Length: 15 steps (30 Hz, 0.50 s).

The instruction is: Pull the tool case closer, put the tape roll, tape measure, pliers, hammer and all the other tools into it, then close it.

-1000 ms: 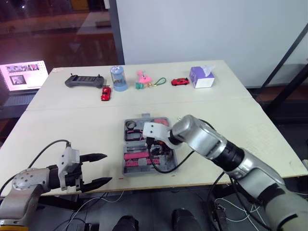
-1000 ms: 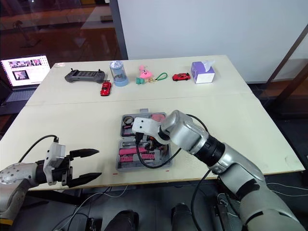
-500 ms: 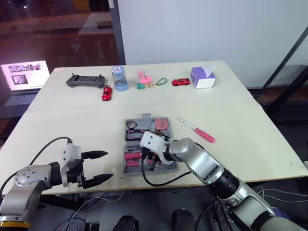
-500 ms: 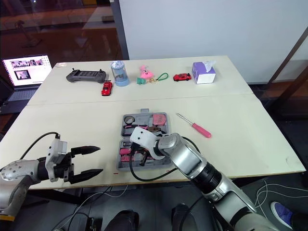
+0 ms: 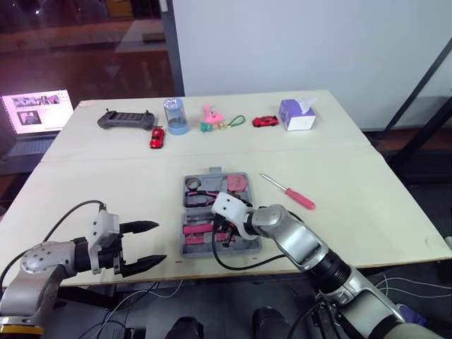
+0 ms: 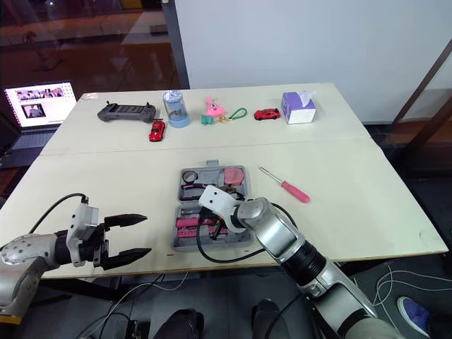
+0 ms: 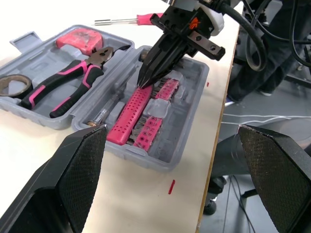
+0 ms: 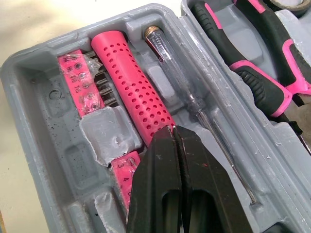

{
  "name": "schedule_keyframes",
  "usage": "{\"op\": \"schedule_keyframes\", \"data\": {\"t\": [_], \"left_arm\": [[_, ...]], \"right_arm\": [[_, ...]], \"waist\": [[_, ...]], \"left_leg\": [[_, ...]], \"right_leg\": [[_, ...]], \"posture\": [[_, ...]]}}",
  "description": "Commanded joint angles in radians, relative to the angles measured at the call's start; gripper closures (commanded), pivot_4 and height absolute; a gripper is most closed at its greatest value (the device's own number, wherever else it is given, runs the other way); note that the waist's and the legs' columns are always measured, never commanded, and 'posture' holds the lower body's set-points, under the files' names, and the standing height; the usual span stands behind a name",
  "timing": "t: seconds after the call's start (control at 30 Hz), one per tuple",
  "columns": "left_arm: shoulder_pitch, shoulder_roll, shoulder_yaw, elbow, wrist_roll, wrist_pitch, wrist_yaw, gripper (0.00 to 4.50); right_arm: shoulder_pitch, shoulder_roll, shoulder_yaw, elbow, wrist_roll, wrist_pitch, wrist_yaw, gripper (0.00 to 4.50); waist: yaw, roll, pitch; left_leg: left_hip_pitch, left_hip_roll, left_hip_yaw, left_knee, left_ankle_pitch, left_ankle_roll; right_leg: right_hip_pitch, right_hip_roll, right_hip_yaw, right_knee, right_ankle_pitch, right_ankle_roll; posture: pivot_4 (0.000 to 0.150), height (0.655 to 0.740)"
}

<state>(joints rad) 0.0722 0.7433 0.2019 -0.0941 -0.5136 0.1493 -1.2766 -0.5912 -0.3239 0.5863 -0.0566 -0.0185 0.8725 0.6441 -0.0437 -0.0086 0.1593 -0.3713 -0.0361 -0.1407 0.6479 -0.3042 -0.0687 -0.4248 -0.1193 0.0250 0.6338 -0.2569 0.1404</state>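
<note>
Right gripper lowered, closed, inside tool case

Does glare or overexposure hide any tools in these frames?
Left wrist view: the bare table washes out near white, but the pliers are readable. Left eye view: the laptop screen glows bright beside the table, and the tool case is evenly lit.

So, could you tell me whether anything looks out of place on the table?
The pink-handled screwdriver lies on the table right of the open tool case, apart from it, while the pliers and tape roll sit inside.
</note>
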Motion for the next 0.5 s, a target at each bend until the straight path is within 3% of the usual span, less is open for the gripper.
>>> {"op": "schedule_keyframes", "data": {"t": [0.03, 0.13, 0.27, 0.5], "left_arm": [[0.004, 0.018, 0.028, -0.029, -0.020, 0.002, 0.001, 0.00], [0.005, 0.023, 0.033, -0.028, -0.022, 0.002, -0.001, 0.00], [0.006, 0.026, 0.035, -0.027, -0.022, 0.002, -0.001, 0.00], [0.003, 0.029, 0.035, -0.026, -0.024, 0.004, 0.000, 0.00]], "right_arm": [[0.055, -0.025, 0.065, 0.115, -0.040, 0.100, -0.006, 4.44], [0.061, -0.031, 0.092, 0.149, -0.047, 0.152, -0.001, 4.44], [0.065, -0.034, 0.118, 0.182, -0.056, 0.167, 0.001, 4.44], [0.060, 0.013, 0.075, 0.211, -0.046, 0.134, -0.010, 4.44]], "waist": [[0.002, 0.000, -0.005], [0.005, 0.001, -0.014], [0.017, 0.003, -0.018], [0.029, 0.002, -0.031]], "left_leg": [[0.000, 0.000, 0.000, 0.000, 0.000, 0.000], [0.002, 0.000, 0.000, 0.000, -0.001, 0.001], [0.019, 0.000, 0.000, -0.003, -0.004, 0.007], [0.036, 0.000, 0.000, -0.003, -0.010, 0.016]], "right_leg": [[0.001, 0.000, 0.000, 0.000, 0.000, 0.000], [0.004, 0.000, 0.000, -0.001, 0.000, 0.000], [0.021, 0.000, -0.001, -0.005, -0.001, 0.001], [0.035, 0.000, -0.002, -0.007, -0.006, -0.001]], "posture": [[0.150, 0.7400], [0.150, 0.7400], [0.150, 0.7400], [0.150, 0.7400]]}}
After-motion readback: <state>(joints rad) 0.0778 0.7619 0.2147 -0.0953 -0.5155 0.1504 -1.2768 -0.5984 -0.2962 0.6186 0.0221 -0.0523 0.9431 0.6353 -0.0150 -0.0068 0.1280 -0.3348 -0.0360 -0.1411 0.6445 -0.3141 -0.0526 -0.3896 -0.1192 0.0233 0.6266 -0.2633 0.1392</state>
